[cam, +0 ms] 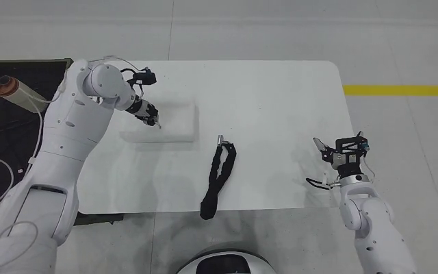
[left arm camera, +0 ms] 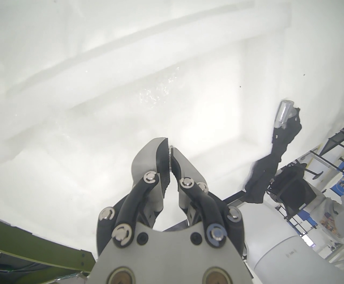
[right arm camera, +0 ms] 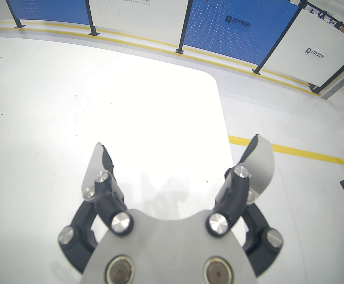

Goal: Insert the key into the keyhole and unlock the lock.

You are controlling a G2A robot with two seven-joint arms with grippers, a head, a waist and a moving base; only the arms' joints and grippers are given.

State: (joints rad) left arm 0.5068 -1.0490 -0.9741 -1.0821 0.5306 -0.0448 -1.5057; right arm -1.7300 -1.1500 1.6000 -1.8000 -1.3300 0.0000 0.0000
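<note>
My left gripper (cam: 155,122) hangs over a white foam block (cam: 174,123) at the table's back left. In the left wrist view its pads (left arm camera: 164,158) are shut on a thin metal key (left arm camera: 170,158), seen edge-on between them. The lock (cam: 220,177) is a black fabric-covered cable lying in the table's middle, with a silver metal cylinder end (cam: 220,140) pointing away from me. The same lock (left arm camera: 271,166) and its silver end (left arm camera: 283,113) appear in the left wrist view. My right gripper (cam: 321,163) stands open near the table's right edge, fingers (right arm camera: 103,161) spread with nothing between them.
The white table (cam: 274,103) has rounded corners. A dark mat (cam: 27,75) lies left of the table. A yellow floor line (cam: 390,90) runs past the right side. Blue and white panels (right arm camera: 236,24) stand behind the table.
</note>
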